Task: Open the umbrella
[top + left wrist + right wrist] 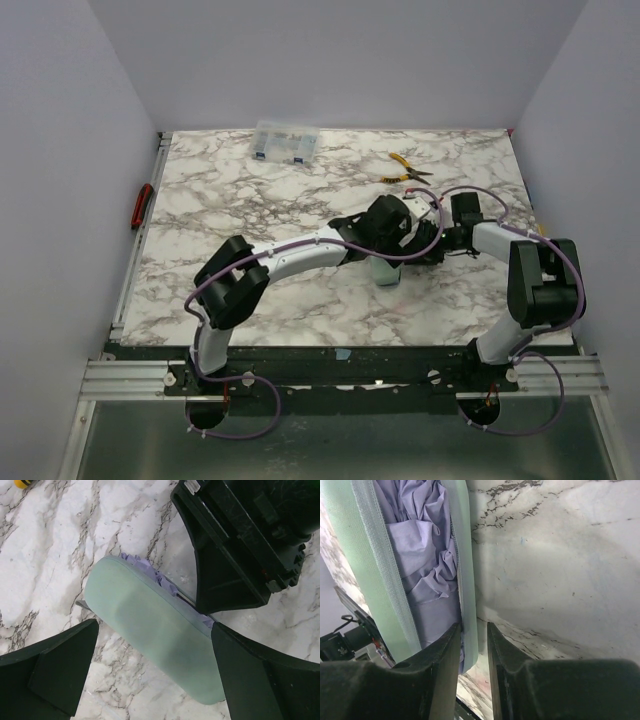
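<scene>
Two tools meet at frame centre over the tabletop (220, 190): left tool (155, 627) spread wide, straddling the umbrella (135, 610); right tool (473, 630) opening around the umbrella's green edge.

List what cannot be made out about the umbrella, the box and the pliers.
- Umbrella handle and shaft: hidden in every view, inside the green case or under the arms.
- Box contents: too small in the top view.
- Pliers: cut off by the top edge of the left wrist view; only a yellow tip shows.
</scene>
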Action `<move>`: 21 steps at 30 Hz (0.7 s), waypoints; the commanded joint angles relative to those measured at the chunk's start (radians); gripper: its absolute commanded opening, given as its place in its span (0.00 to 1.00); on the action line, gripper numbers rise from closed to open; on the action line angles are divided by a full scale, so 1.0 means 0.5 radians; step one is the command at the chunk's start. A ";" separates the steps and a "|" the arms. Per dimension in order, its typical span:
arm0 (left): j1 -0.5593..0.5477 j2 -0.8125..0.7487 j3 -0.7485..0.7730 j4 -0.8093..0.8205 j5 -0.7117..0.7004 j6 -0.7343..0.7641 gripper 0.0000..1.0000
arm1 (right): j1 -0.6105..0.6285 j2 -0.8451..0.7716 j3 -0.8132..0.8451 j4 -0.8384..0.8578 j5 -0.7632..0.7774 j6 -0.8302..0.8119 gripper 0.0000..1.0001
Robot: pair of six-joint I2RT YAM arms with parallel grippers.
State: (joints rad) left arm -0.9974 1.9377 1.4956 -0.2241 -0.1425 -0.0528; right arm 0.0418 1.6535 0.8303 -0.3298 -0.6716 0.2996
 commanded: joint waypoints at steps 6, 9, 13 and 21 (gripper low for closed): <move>-0.018 0.124 0.080 -0.017 -0.144 0.093 0.98 | 0.002 0.028 0.010 0.147 0.039 0.030 0.31; -0.016 0.167 0.073 -0.021 -0.184 0.096 0.98 | 0.002 0.087 0.007 0.159 0.070 0.047 0.31; -0.015 0.181 0.047 -0.040 -0.269 0.156 0.98 | 0.002 0.117 -0.006 0.156 0.127 0.048 0.31; 0.043 0.050 -0.005 -0.199 -0.333 0.115 0.98 | 0.002 0.140 -0.002 0.123 0.229 0.008 0.30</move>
State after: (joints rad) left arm -0.9977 2.0094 1.5127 -0.2367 -0.2516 -0.0044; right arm 0.0429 1.7020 0.8303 -0.2741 -0.6338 0.3180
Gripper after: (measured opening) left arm 0.979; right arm 0.306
